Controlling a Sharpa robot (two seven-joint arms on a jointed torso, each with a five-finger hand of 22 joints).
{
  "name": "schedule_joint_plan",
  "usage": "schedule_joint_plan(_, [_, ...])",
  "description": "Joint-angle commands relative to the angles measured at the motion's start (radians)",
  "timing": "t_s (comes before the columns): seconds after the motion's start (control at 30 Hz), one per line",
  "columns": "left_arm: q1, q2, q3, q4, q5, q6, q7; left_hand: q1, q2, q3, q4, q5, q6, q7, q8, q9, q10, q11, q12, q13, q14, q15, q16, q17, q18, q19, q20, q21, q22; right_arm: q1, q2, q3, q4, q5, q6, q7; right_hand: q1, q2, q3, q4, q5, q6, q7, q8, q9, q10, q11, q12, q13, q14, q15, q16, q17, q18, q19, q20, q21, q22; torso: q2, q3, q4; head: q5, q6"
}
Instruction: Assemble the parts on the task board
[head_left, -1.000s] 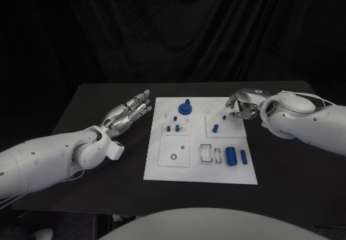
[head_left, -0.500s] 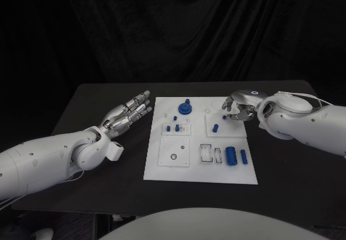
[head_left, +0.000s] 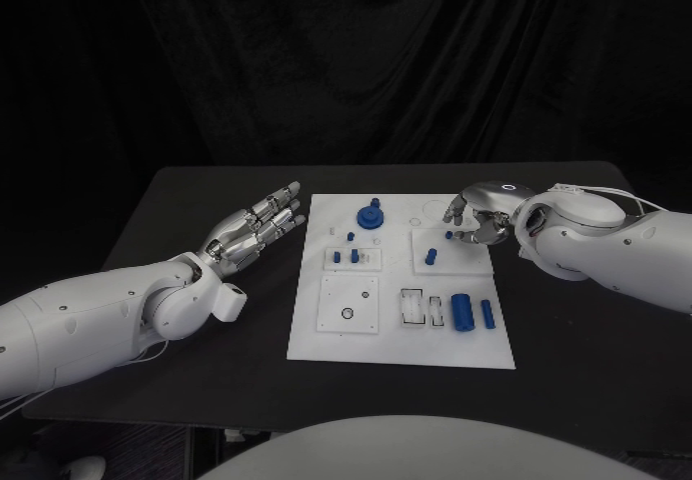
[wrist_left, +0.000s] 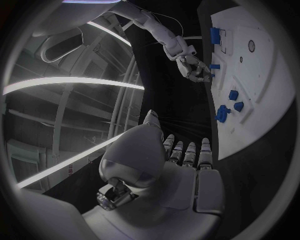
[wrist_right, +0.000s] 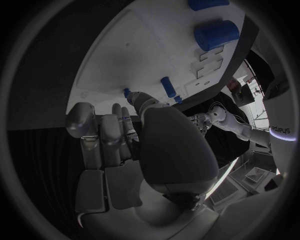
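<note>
The white task board (head_left: 404, 335) lies in the middle of the black table. My right hand (head_left: 476, 215) hovers over the board's far right part, its curled fingertips around a small blue peg (head_left: 450, 237) that stands on the board. In the left wrist view that peg (wrist_left: 214, 66) sticks out from the right hand (wrist_left: 192, 67). The right wrist view has a bit of blue (wrist_right: 127, 92) at my fingertips. My left hand (head_left: 260, 225) is flat and open, left of the board, holding nothing.
On the board are a blue round knob (head_left: 372, 216), small pegs (head_left: 346, 257), another peg (head_left: 430, 257), a large blue cylinder (head_left: 462, 311) and a slim one (head_left: 488, 314). A square plate with a hole (head_left: 349, 305) sits at the near left.
My right hand has shifted only slightly left over the board, and its fingers are around the small blue peg. The left arm has not moved.
</note>
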Motion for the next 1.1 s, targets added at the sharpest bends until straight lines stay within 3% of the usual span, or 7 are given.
schedule_joint_plan(0.03, [-0.001,0.002,0.001,0.001,0.009,0.017,0.153,0.010,-0.001,-0.001,-0.003,0.006,-0.003,0.007,-0.001,0.001,-0.002,0.003,-0.004,-0.002,-0.001,0.009,-0.004,-0.001,0.009,-0.001,0.009,-0.002,-0.001,-0.003,0.005,0.001,-0.003,-0.010,0.008,0.000,0.001,-0.004,0.001,-0.006,0.000,0.010,0.000,0.007,0.002,-0.007,0.001,0.006,0.002,-0.003,-0.006,0.002,-0.001,-0.006,-0.002,-0.004,-0.003,0.114,0.000,-0.0011,0.0005,-0.001,0.000])
schedule_joint_plan(0.43, [-0.003,0.005,0.001,-0.003,0.009,0.025,0.140,0.042,-0.006,0.006,-0.013,0.044,-0.002,0.013,-0.001,0.001,-0.001,0.012,-0.004,-0.001,-0.001,0.023,-0.004,-0.001,0.012,0.005,0.026,-0.001,-0.001,-0.020,0.028,0.001,-0.037,-0.011,-0.016,0.015,-0.002,0.014,0.013,-0.018,0.004,0.078,-0.033,0.059,0.040,-0.019,0.001,0.043,0.016,-0.006,-0.006,0.006,-0.009,-0.005,-0.002,-0.002,-0.003,0.115,-0.001,-0.0023,-0.0001,-0.001,0.000])
schedule_joint_plan(1.1, [-0.011,0.009,0.001,-0.012,0.009,0.036,0.117,0.065,-0.007,0.017,-0.026,0.080,0.012,0.041,0.001,0.003,0.000,0.012,-0.003,-0.001,-0.001,0.037,-0.004,-0.001,0.013,0.013,0.040,0.002,0.001,-0.040,0.046,0.001,-0.067,-0.011,-0.011,0.026,0.001,0.036,0.016,-0.038,0.013,0.118,-0.033,0.118,0.087,0.007,-0.015,0.080,0.026,0.004,-0.018,0.017,-0.004,-0.009,0.009,-0.013,0.020,0.120,0.000,-0.0032,-0.0004,-0.001,0.000])
